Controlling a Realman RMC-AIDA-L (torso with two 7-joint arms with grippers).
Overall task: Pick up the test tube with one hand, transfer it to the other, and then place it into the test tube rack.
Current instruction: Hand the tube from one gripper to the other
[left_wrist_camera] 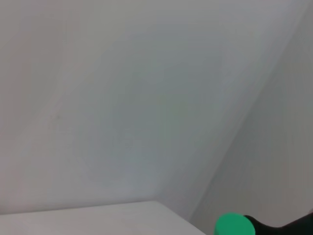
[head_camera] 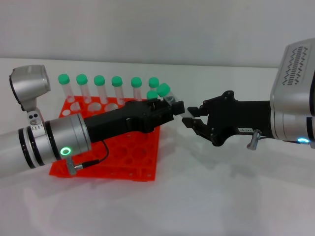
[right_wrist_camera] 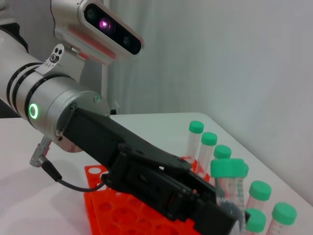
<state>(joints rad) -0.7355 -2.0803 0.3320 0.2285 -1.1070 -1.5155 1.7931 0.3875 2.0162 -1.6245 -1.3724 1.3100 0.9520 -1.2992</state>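
1. Green-capped and clear, the test tube [head_camera: 166, 93] is tilted between the left gripper's closing fingers, by the right edge of the test tube rack [head_camera: 133, 152].
2. Facing it, just beside, the right gripper [head_camera: 189, 120] has its fingers closed on the tube's lower end.
3. Seven other tubes [head_camera: 101, 88] stand upright along the rack's far side, behind the left arm.
4. Orange-red, the rack rests on the white bench [head_camera: 221, 196].

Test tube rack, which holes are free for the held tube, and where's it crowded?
The test tube rack has bare holes across its near rows, below the left gripper that is closing on the test tube. The far row is crowded with standing tubes. The right gripper holds the tube's lower end beside the rack.
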